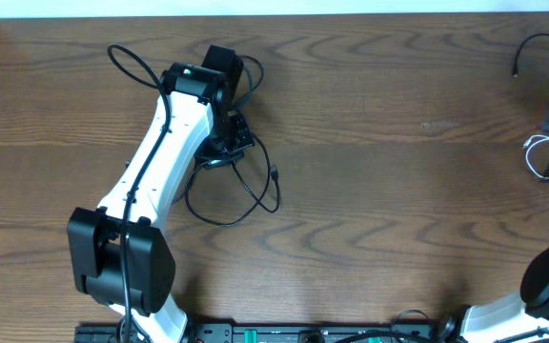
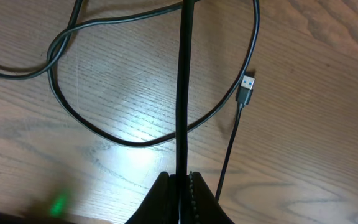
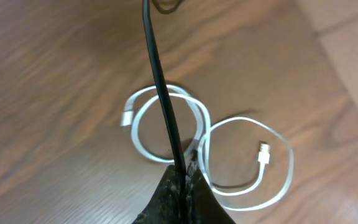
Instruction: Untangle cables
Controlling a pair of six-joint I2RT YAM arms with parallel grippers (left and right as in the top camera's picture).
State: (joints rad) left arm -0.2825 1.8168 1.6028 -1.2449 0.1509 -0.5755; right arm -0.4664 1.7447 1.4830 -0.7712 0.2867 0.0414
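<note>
Within right claw (image 3: 184, 169), wrist-view only: black cable (image 3: 161, 81)

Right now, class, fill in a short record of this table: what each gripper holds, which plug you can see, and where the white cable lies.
left gripper: shut on the left black cable, which loops over the table
plug in view: USB plug, beside that loop, not gripped
right gripper: shut on the right black cable
white cable: coiled in loops on the table below the right gripper, not held
</note>
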